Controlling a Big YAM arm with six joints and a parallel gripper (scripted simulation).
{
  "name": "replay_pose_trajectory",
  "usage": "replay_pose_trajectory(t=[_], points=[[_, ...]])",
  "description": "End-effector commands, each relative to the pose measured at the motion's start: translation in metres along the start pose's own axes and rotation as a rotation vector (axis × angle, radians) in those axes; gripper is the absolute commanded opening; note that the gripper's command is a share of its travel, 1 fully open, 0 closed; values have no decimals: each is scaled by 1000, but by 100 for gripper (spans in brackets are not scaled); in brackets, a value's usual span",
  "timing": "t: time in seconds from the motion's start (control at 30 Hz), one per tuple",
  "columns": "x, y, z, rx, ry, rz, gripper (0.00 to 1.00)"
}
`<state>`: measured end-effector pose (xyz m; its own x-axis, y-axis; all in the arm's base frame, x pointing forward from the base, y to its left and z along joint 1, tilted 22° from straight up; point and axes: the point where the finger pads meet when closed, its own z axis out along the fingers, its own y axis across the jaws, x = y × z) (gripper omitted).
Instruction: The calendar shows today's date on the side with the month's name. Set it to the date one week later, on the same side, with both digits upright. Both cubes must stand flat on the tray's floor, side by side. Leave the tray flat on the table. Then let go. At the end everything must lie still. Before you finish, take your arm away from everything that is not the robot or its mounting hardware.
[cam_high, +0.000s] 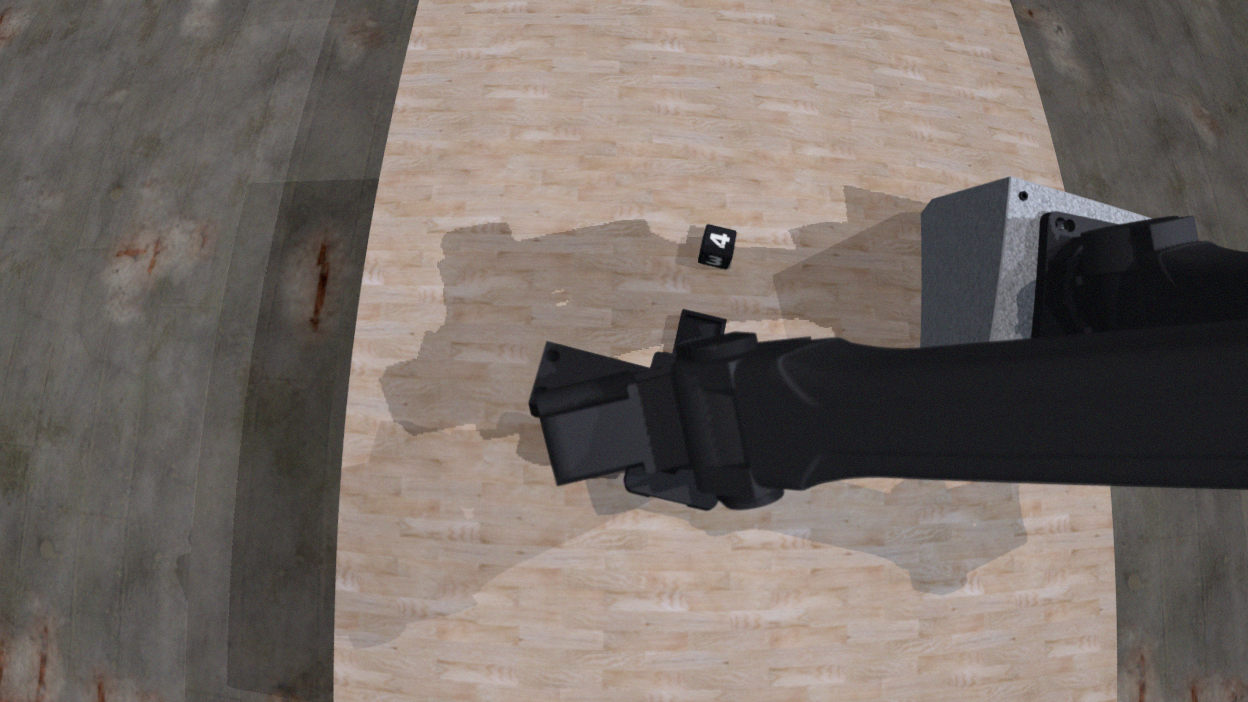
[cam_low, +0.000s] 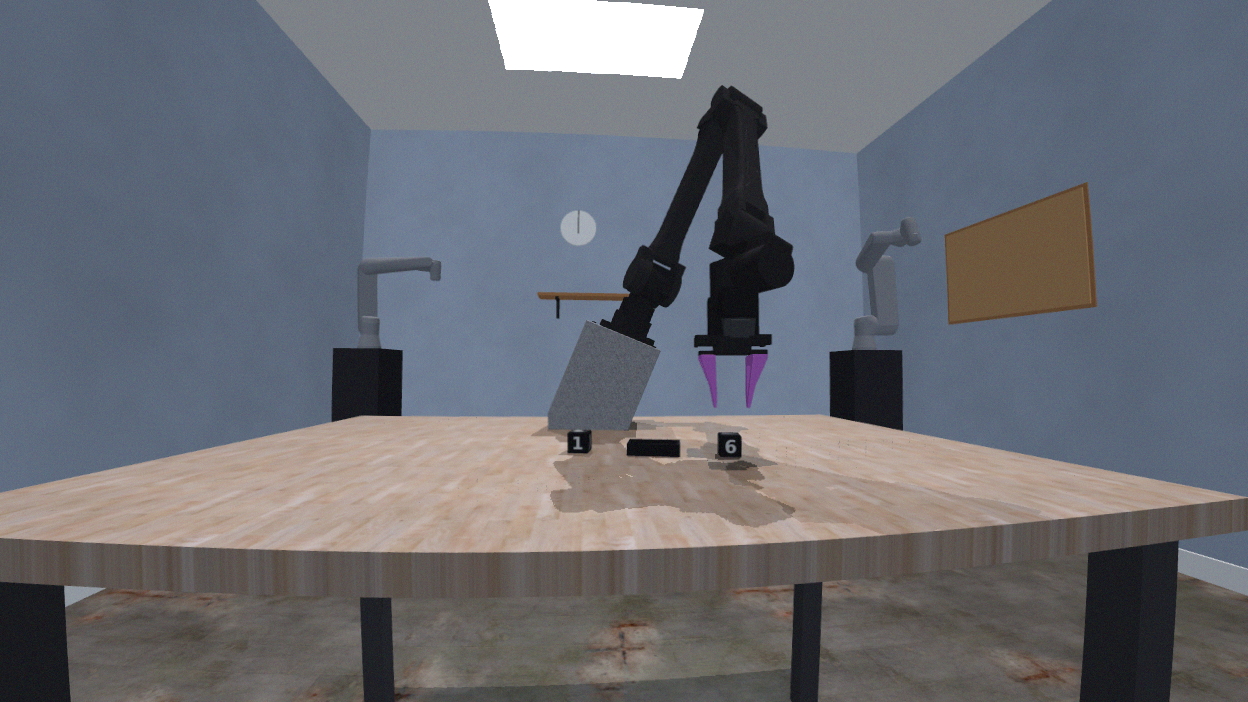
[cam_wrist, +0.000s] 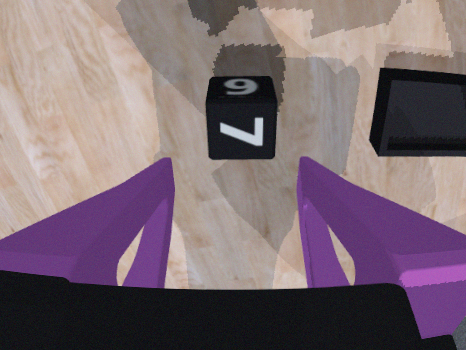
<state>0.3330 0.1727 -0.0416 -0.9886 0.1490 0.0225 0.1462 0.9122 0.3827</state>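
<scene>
A black cube (cam_wrist: 241, 117) lies on the table with a 7 on top; in the exterior view (cam_low: 729, 445) it shows a 6 toward the camera. My gripper (cam_low: 731, 404) hangs open above it with purple fingers apart; nothing is between them in the wrist view (cam_wrist: 233, 171). The black tray (cam_low: 652, 447) lies flat on the table left of that cube in the exterior view, but right of it in the wrist view (cam_wrist: 421, 114). In the top view only its far end (cam_high: 699, 329) shows past my arm. A second black cube (cam_low: 578, 441) shows a 1 and stands left of the tray; from above (cam_high: 717, 247) it shows a 4.
The arm's grey base block (cam_low: 602, 376) stands tilted behind the cubes, also seen from above (cam_high: 981, 266). My black arm (cam_high: 916, 410) spans the right half of the top view and hides the cube below the gripper there.
</scene>
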Motion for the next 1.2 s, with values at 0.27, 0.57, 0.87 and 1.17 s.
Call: replay_pose_trajectory(t=[0.27, 0.57, 0.87, 1.17], points=[[-12, 9, -37, -5, -4, -35, 45], [-6, 6, -37, -4, -7, -34, 100], [-6, 6, -37, -4, -7, -34, 100], [-7, -11, -33, 3, -1, 52, 100]])
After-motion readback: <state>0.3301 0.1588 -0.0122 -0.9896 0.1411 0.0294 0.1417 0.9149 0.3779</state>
